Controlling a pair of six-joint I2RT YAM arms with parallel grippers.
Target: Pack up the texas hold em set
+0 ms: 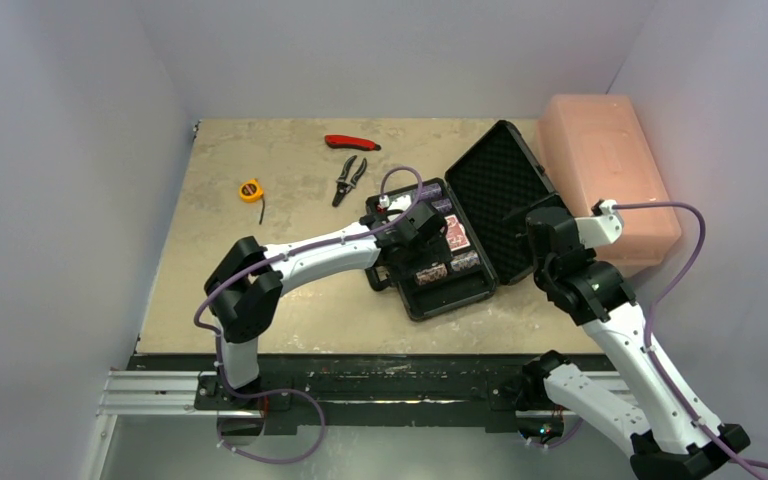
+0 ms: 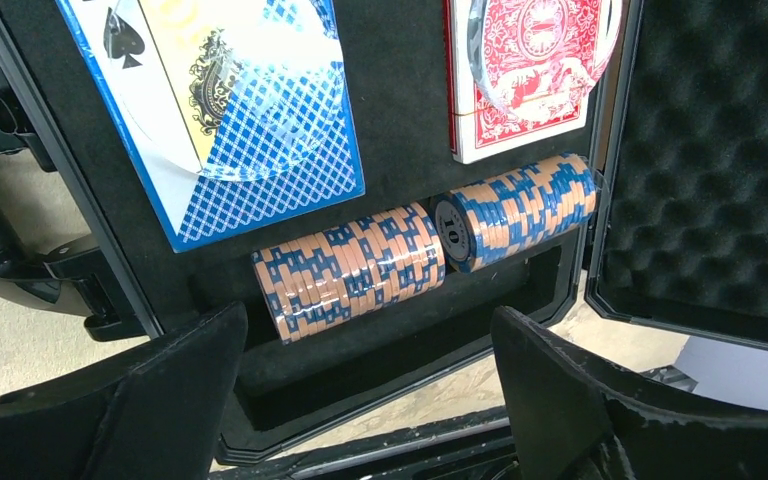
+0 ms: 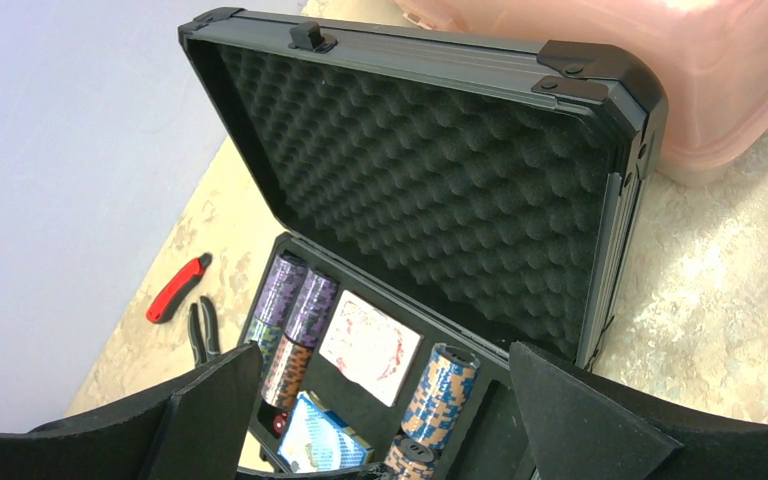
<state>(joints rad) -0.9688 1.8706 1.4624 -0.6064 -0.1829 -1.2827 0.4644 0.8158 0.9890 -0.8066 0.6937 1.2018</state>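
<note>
Your briefcase (image 1: 495, 190) lies open right of the table's centre. Its long axis runs away from the arm bases, the far end leaning slightly left. In the tray, two blue-and-orange chip stacks (image 2: 350, 270) lie end to end on their sides below the blue deck (image 2: 280, 190) and the red deck (image 2: 480, 130). The foam-lined lid (image 3: 430, 190) stands up along the tray's right long side, just left of the pink box (image 1: 610, 170). Everything that shows sits in the foam, so closing the lid looks like your next move, swinging it leftward over the tray. The right gripper (image 3: 385, 370) is the nearer tool, raised at the near side of the lid, fingers spread wide and empty. The left gripper (image 2: 368, 330) hovers over the chips, released and holding nothing, and its forearm stretches across from the left. Clear it from the lid's path first.
</note>
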